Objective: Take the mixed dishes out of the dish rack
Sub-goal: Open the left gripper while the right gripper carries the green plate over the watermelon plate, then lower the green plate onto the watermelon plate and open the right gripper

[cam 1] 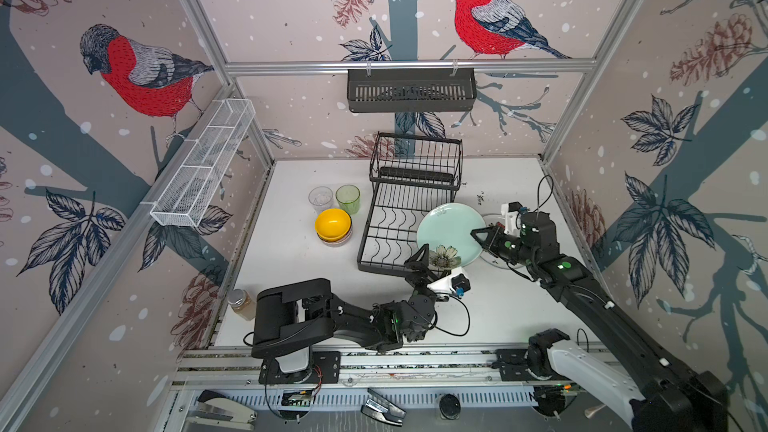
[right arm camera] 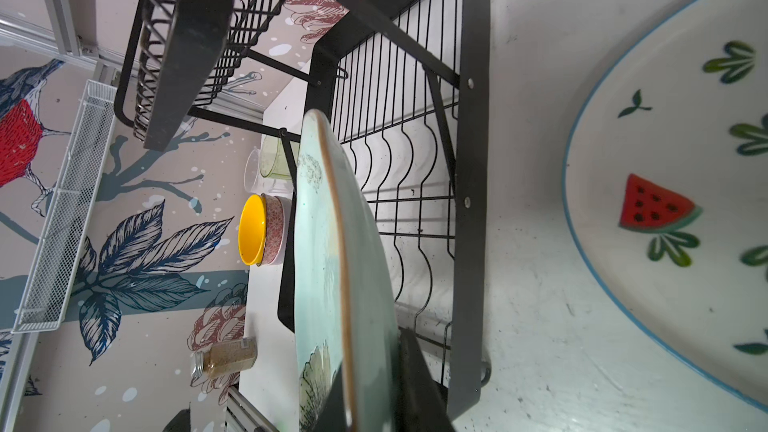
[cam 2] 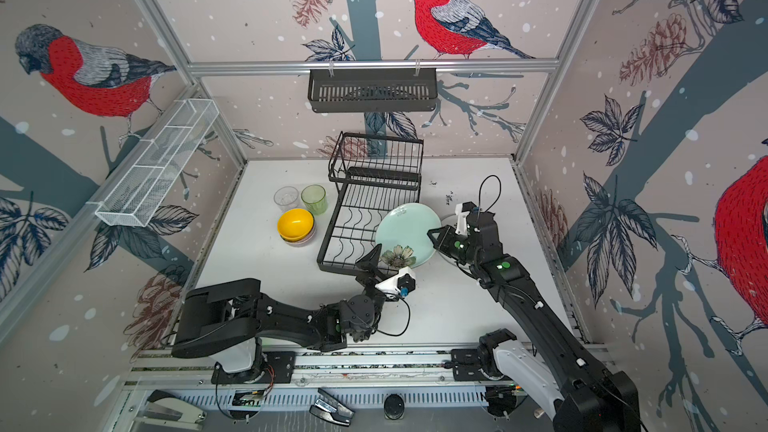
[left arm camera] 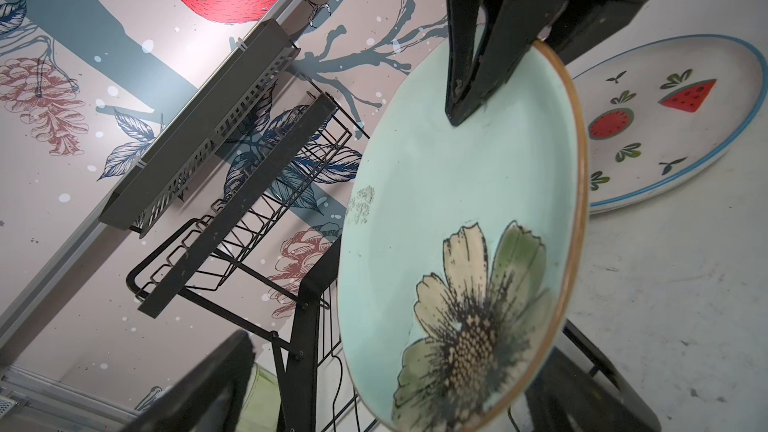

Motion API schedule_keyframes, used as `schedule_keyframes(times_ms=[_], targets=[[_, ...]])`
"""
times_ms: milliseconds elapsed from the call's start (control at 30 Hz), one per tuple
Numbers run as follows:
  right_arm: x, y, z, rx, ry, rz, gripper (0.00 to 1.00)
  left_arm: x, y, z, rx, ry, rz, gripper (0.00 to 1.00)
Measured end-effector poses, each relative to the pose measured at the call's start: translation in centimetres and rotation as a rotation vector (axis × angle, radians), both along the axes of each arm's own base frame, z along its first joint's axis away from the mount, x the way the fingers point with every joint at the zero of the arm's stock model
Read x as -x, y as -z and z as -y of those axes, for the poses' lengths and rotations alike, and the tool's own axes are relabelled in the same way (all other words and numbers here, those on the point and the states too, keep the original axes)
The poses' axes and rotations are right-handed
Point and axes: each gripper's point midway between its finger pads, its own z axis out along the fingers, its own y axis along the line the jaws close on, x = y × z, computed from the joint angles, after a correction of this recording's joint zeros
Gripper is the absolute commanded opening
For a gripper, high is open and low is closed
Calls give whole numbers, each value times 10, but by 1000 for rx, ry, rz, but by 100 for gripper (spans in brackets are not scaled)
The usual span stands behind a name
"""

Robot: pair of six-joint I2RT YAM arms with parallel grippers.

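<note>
The right gripper (cam 1: pixel 482 238) is clamped on the right rim of the mint plate (cam 1: pixel 449 228), which in both top views tilts over the dish rack's (cam 1: pixel 390 222) near right corner. The left gripper (cam 1: pixel 428 261) stands wide open at the flowered edge, gripping nothing. A yellow bowl (cam 1: pixel 332 222), clear tumbler (cam 1: pixel 320 198) and green tumbler (cam 1: pixel 348 198) sit on the table (cam 1: pixel 457 317) left of the rack. In the left wrist view, black fingers (left arm camera: pixel 469 89) pinch the rim, and a watermelon plate (left arm camera: pixel 665 118) lies flat beyond. In the right wrist view, the mint plate is edge-on beside the rack's wavy tray.
</note>
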Motion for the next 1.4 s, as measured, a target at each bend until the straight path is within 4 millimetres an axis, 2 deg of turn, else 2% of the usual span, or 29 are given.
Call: schedule_keyframes(times_ms=[400,600,833,1000,1233,1400], targets=[[-9,2,45,-16,144,12,0,0,-3,-1,21,-4,6,98],[-17,9,79,-16,255,-3,0,0,-1,0,14,-5,7,98],[-20,41,122,-22,398,-94,0,0,-3,-1,26,-5,9,98],[-20,64,146,-28,476,-165,0,0,-6,-5,43,-5,7,98],[-20,88,151,-38,485,-250,0,-7,-14,-16,104,-25,-18,98],[-24,92,153,-40,488,-247,0,-12,-17,-23,148,-23,-50,98]])
